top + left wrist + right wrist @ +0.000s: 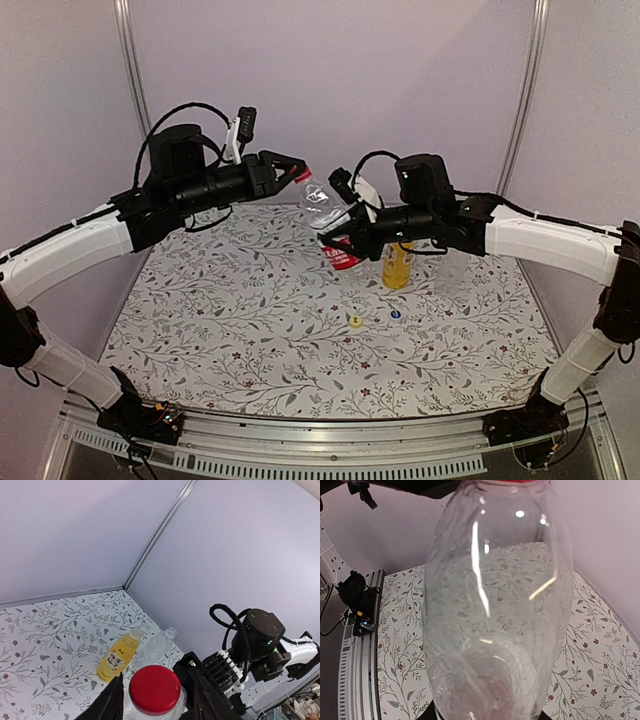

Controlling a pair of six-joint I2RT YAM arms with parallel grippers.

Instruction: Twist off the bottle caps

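Red cap (155,690) is sitting between the fingers of our left gripper (296,169); we cannot tell whether they are clamping it. Our right gripper (341,243) is gripping the clear bottle (495,605).

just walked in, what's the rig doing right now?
The right gripper holds the red-labelled bottle tilted in the air above the table, gripping its lower part. The left gripper has its fingers on either side of the red cap, which is on that bottle; whether they pinch it is unclear. A yellow cap and a blue cap lie loose on the table. The yellow drink bottle and a clear unlabelled bottle sit farther back.
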